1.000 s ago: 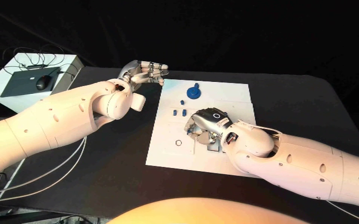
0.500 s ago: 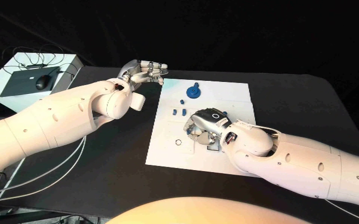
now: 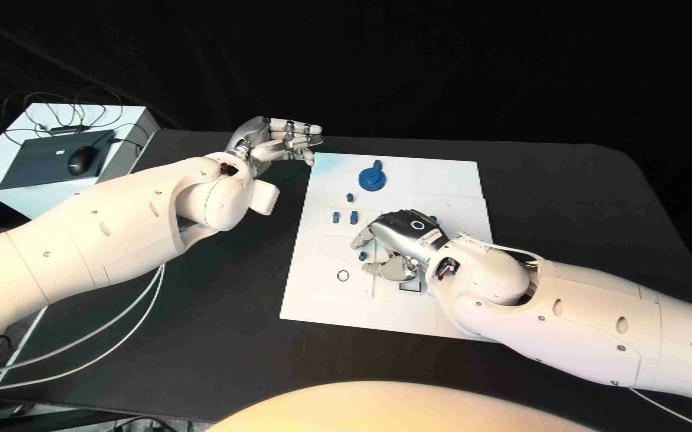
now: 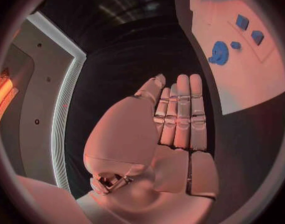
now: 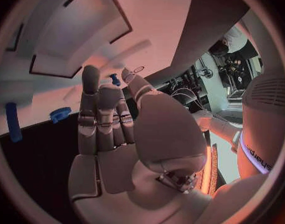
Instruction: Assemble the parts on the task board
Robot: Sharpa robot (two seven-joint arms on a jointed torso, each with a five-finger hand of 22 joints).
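Silver fingers of the right hand (image 3: 400, 242) lie bent and close together, holding nothing, low over the white task board (image 3: 325, 297). Left hand (image 3: 277, 139) hovers off the board's far-left corner, fingers extended side by side, holding nothing. Small blue parts (image 3: 348, 217) and a round blue disc-shaped part (image 3: 374, 179) lie on the board.

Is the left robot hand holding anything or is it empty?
Empty. The left robot hand shows a bare palm with fingers straight and side by side, hovering over the black table beside the white task board.

Both robot hands (image 3: 277, 139) (image 3: 397, 242) hover empty, the right one's fingers bent.
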